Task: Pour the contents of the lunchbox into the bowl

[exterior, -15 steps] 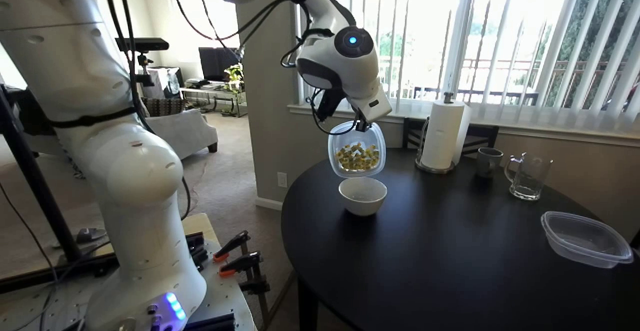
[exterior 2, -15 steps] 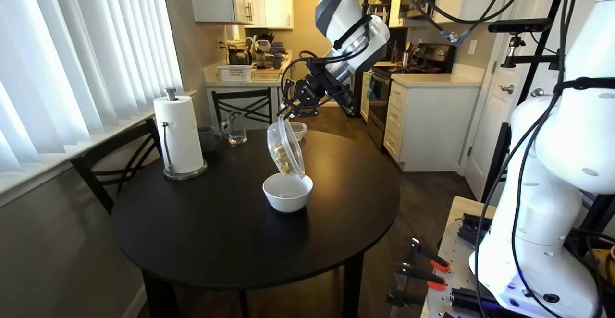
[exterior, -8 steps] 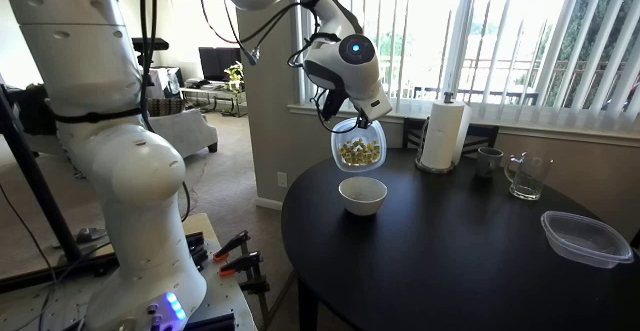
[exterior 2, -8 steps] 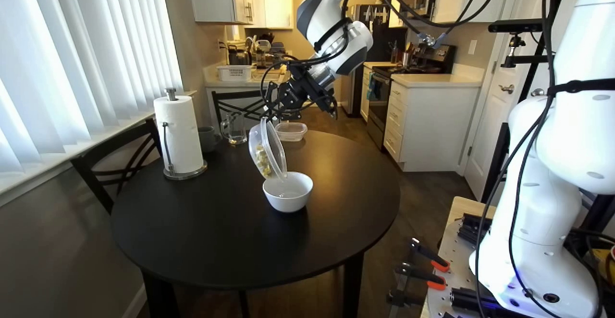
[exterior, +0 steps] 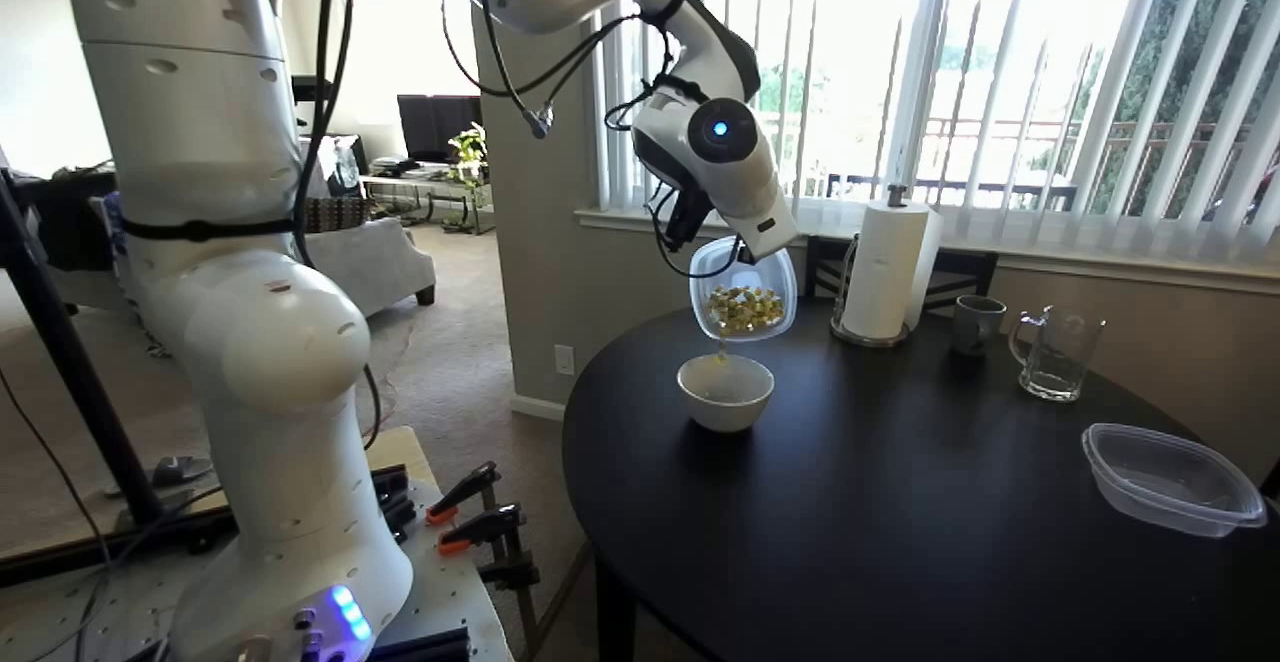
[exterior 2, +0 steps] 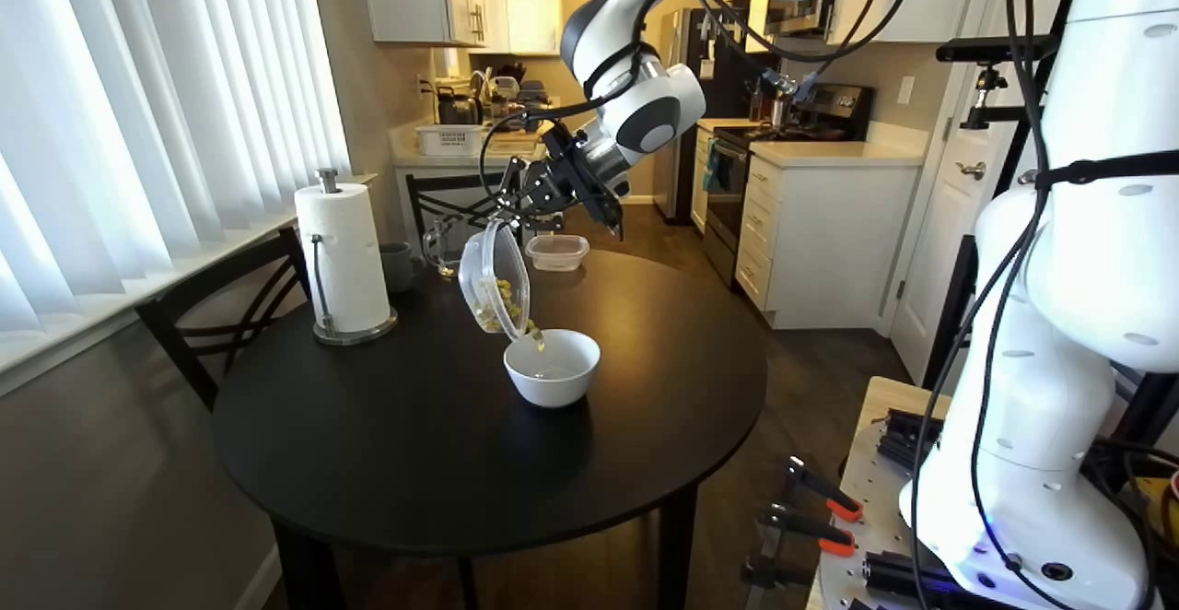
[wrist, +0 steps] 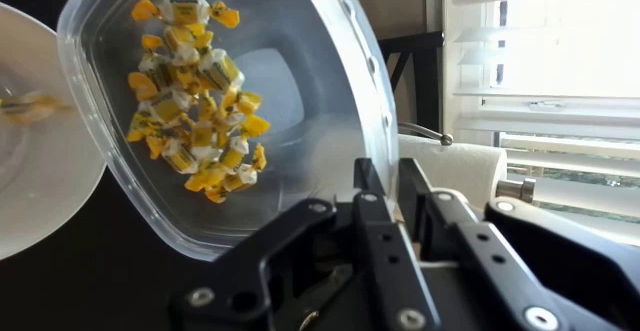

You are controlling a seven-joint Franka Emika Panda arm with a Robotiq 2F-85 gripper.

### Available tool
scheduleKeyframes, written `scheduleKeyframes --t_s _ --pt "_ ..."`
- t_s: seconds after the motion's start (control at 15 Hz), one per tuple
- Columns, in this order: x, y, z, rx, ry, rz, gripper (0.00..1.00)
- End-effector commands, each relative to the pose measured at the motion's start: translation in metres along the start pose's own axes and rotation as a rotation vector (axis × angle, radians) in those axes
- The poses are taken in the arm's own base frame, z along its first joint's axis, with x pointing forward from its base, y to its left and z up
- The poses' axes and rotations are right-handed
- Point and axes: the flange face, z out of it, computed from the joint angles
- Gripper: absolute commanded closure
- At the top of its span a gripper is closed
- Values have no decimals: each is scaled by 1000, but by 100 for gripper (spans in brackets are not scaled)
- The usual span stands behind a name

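Likely light, likely bendy

My gripper (wrist: 391, 181) pinches the rim of the clear plastic lunchbox (wrist: 320, 136), tilted above the white bowl (exterior 2: 553, 384). The thin walls probably flex, so the rim suits; wrapped candies (wrist: 202, 106), mostly inside, should slide easily.

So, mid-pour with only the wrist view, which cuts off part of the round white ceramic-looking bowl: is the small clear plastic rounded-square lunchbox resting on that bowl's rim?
Observer: No. In an exterior view, a thin strip of the round black table shows between the lower edge of the lunchbox and the rim of the bowl.

Operator: Good. I can see the white paper-towel roll; does anything stand next to it that I'm missing?

Observer: Yes, both exterior views show a plain grey mug standing beside it on the table.
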Motion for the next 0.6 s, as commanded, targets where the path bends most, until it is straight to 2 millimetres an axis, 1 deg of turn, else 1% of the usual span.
scheduleKeyframes --t_s 0.0,0.27,0.53 --pt "21 11 7 43 40 24 96" --pt "35 25 8 65 84 44 96" --pt "40 30 0 105 128 44 96"
